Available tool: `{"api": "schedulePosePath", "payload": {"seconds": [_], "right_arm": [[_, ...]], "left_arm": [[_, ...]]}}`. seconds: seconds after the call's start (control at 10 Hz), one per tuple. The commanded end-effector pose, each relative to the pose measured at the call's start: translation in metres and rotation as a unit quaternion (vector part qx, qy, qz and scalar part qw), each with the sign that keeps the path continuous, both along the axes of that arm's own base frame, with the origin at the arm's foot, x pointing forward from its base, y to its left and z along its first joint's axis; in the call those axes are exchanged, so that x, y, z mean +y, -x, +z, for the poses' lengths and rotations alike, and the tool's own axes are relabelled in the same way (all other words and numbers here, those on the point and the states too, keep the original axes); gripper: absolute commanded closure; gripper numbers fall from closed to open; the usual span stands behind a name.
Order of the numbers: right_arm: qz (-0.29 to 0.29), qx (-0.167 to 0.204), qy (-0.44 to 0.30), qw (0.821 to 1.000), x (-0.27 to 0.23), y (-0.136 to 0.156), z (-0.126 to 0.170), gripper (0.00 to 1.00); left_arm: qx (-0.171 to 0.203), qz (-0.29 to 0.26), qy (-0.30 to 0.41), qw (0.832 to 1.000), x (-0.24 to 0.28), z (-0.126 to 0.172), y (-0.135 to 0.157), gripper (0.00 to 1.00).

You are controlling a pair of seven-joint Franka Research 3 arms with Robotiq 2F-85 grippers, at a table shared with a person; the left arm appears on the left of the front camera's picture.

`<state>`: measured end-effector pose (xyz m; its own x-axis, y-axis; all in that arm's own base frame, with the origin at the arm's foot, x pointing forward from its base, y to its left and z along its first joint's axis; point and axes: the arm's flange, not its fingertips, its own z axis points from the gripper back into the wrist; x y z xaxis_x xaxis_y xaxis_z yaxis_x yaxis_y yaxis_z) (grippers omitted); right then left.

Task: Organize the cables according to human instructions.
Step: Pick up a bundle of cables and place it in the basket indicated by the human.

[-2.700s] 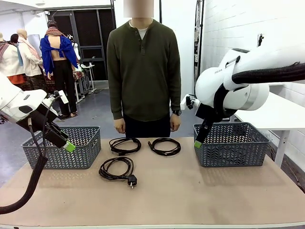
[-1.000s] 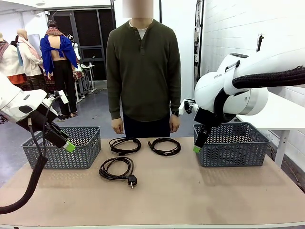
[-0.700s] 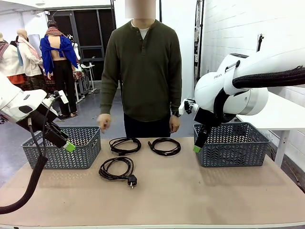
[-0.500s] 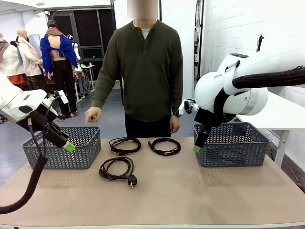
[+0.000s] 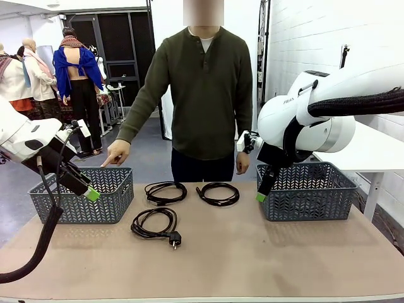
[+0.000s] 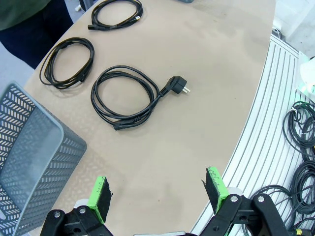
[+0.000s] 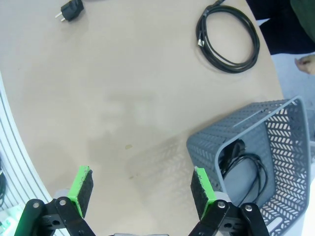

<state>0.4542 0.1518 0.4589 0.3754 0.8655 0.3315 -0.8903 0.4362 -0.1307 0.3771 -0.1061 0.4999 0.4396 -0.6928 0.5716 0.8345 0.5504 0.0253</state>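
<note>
Our left gripper (image 6: 157, 191) hangs with its green pads spread wide and nothing between them. It sits above the left part of the table (image 5: 252, 259), in front of the left basket (image 5: 107, 203). Our right gripper (image 7: 141, 190) is just as wide apart and empty, and it hangs by the near inner corner of the right basket (image 5: 315, 197).

Between the two grey baskets we see three coiled black power cords lying flat on the table. The far-left cord (image 5: 166, 191) and the far-right cord (image 5: 218, 194) lie side by side near the far edge, apart from each other. The near cord (image 5: 153, 223) lies closer to us, below the far-left one, with its plug (image 5: 175, 239) stretched toward the near edge. A fourth cord (image 7: 244, 169) lies inside the right basket.

At the far edge stands a person whose pointing hand (image 5: 116, 153) aims a finger down over the left basket's far rim.
</note>
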Motion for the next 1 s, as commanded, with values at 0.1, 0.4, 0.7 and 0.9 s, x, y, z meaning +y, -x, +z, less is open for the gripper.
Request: {"api": "schedulePosePath", "payload": {"seconds": [0.1,0.4,0.7,0.9], "right_arm": [[-0.002,-0.001,0.001,1.0,0.0003,-0.0001,0.0001,0.0],[-0.002,-0.001,0.001,1.0,0.0003,-0.0001,0.0001,0.0],[-0.002,-0.001,0.001,1.0,0.0003,-0.0001,0.0001,0.0],[-0.002,-0.001,0.001,1.0,0.0003,-0.0001,0.0001,0.0]], "left_arm": [[0.002,-0.009,0.01,1.0,0.002,-0.0014,-0.0001,0.0],[0.002,-0.009,0.01,1.0,0.002,-0.0014,-0.0001,0.0],[0.002,-0.009,0.01,1.0,0.002,-0.0014,-0.0001,0.0],[0.002,-0.009,0.01,1.0,0.002,-0.0014,-0.0001,0.0]]}}
